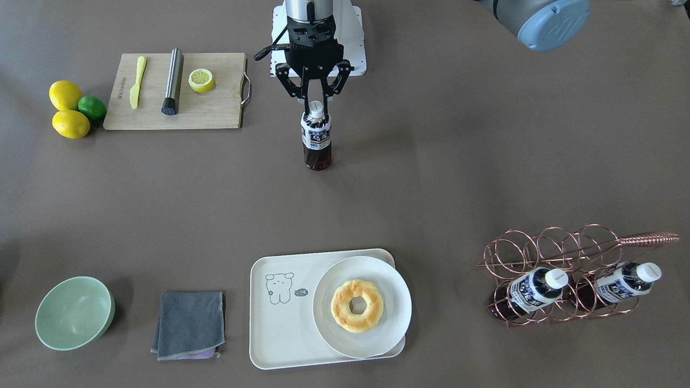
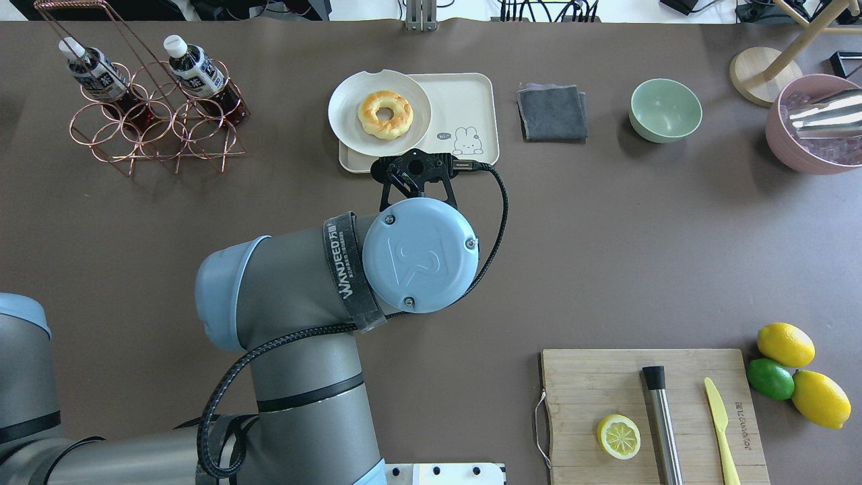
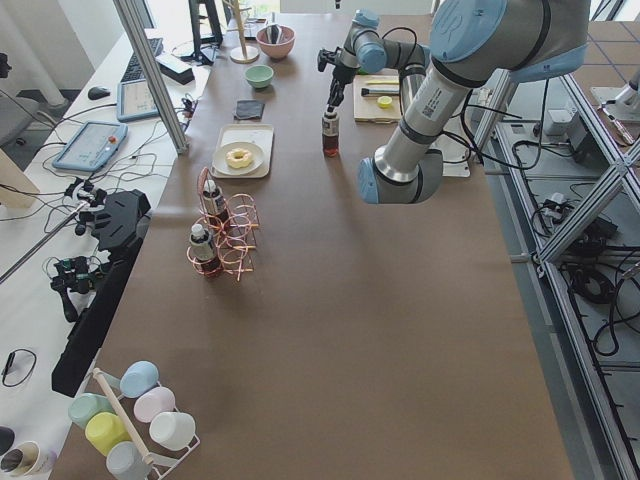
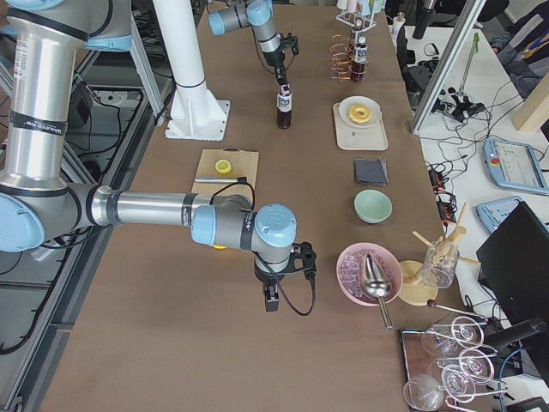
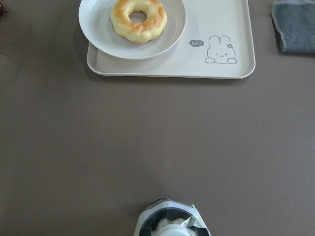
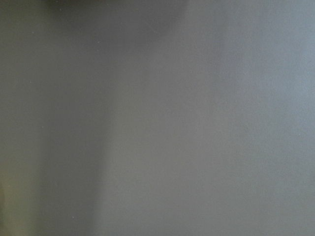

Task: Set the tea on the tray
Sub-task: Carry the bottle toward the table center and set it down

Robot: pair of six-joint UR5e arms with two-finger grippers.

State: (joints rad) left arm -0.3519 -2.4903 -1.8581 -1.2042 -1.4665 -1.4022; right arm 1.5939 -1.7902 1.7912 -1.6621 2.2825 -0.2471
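Observation:
A tea bottle (image 1: 317,140) with a white cap stands upright in the middle of the brown table. My left gripper (image 1: 315,111) is shut on its cap from above. The bottle's top shows at the bottom edge of the left wrist view (image 5: 172,225). The cream tray (image 1: 275,334) with a line-drawn animal lies well beyond the bottle, at the table's far side, and also shows in the left wrist view (image 5: 216,69). My right gripper (image 4: 269,302) hangs low over bare table near a pink bowl; I cannot tell whether it is open or shut.
A white plate (image 1: 377,334) with a doughnut (image 1: 357,305) covers the tray's half nearest the copper rack (image 1: 539,248), which holds two more tea bottles (image 1: 533,291). A grey cloth (image 1: 188,323) and green bowl (image 1: 73,312) lie past the tray. A wooden board (image 1: 215,113) holds a lemon half.

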